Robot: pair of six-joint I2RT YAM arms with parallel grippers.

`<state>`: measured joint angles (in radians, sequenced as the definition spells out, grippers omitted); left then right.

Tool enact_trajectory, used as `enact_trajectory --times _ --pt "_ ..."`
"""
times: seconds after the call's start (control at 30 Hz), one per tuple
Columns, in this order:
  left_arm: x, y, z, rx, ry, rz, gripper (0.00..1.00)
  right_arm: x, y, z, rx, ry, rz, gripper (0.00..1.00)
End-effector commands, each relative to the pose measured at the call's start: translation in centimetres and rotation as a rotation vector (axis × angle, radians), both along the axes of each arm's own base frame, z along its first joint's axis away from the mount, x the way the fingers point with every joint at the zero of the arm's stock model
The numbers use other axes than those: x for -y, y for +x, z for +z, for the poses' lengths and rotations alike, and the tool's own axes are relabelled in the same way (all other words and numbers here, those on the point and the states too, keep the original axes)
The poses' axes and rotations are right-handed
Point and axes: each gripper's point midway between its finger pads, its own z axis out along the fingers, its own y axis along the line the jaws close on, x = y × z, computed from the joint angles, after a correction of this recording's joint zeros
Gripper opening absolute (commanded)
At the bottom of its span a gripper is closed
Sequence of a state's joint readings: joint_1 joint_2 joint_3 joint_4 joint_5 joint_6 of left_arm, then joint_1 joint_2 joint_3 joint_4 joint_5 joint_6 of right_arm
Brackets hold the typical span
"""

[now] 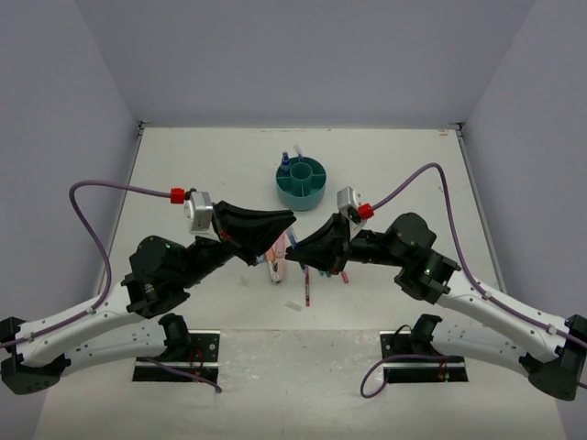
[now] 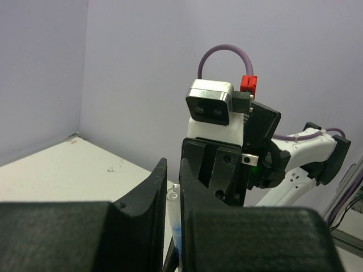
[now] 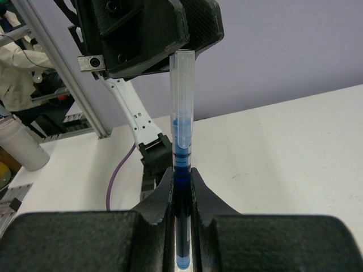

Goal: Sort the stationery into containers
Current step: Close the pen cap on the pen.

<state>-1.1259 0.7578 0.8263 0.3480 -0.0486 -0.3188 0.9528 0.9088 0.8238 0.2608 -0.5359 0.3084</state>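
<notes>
Blue pen [image 3: 182, 141] clamped in right gripper [image 3: 181, 180] above the desk's middle, left gripper [image 2: 173, 173] narrowed around its clear cap end, pen partly hidden from overhead by both grippers, loose stationery [image 1: 274, 268] beneath partly covered, teal organiser [image 1: 303, 203] nearer far edge.

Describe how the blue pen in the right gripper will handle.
The pen looks thin, straight and plastic, so probably stiff and light. Its round, smooth barrel may slip in the right gripper or roll if set flat. The clear cap might pull off under a tug.
</notes>
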Motion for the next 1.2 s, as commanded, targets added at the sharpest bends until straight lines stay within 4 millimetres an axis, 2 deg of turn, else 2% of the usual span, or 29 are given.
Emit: enact_trajectory --times 0.0,0.1,0.27,0.4,0.5,0.57,0.67,0.7,0.8,0.87,0.93,1.03,1.1,1.17 --pt "0.8 0.5 -3.0 -0.063 0.05 0.001 0.0 1.5 0.0 7.0 0.121 0.162 -0.054 0.0" --pt "1.1 0.8 -4.5 -0.103 0.058 0.002 0.0 2.0 0.1 8.8 0.132 0.211 -0.08 0.0" --pt "3.0 1.2 -7.4 -0.163 0.12 -0.02 0.0 1.8 0.6 10.7 0.149 0.228 -0.096 0.0" --pt "4.1 1.2 -9.5 -0.209 0.158 -0.045 0.0 2.2 1.4 13.1 0.184 0.26 -0.148 0.0" --pt "4.2 1.8 -11.7 -0.28 0.169 -0.019 0.0 2.8 2.2 15.2 0.201 0.294 -0.208 0.0" --pt "4.2 1.9 -12.7 -0.311 0.16 -0.015 0.0 3.5 2.4 17.5 0.221 0.333 -0.238 0.0" --pt "4.3 1.9 -13.9 -0.341 0.16 -0.019 0.0 3.3 2.9 18.6 0.219 0.345 -0.248 0.0" --pt "4.5 1.6 -14.5 -0.349 0.163 -0.035 0.0 3.5 3.2 19.7 0.216 0.366 -0.259 0.0" --pt "4.8 1.3 -15.4 -0.37 0.168 -0.058 0.0 3.4 4.3 20.5 0.199 0.383 -0.294 0.0" --pt "4.8 0.9 -15.9 -0.382 0.167 -0.073 0.0 3.2 4.8 20.4 0.178 0.385 -0.307 0.0" --pt "4.8 0.8 -16.1 -0.386 0.173 -0.076 0.0 2.6 5.6 19.3 0.158 0.363 -0.315 0.0" --pt "4.2 0.9 -15.9 -0.387 0.18 -0.051 0.0 2.0 6.2 16.2 0.125 0.333 -0.321 0.0" --pt "3.2 1.6 -15.2 -0.39 0.179 0.007 0.0 1.3 5.4 14.2 0.13 0.29 -0.261 0.0" --pt "2.2 1.9 -13.1 -0.36 0.172 0.048 0.0 0.3 3.7 11.4 0.134 0.212 -0.142 0.0"
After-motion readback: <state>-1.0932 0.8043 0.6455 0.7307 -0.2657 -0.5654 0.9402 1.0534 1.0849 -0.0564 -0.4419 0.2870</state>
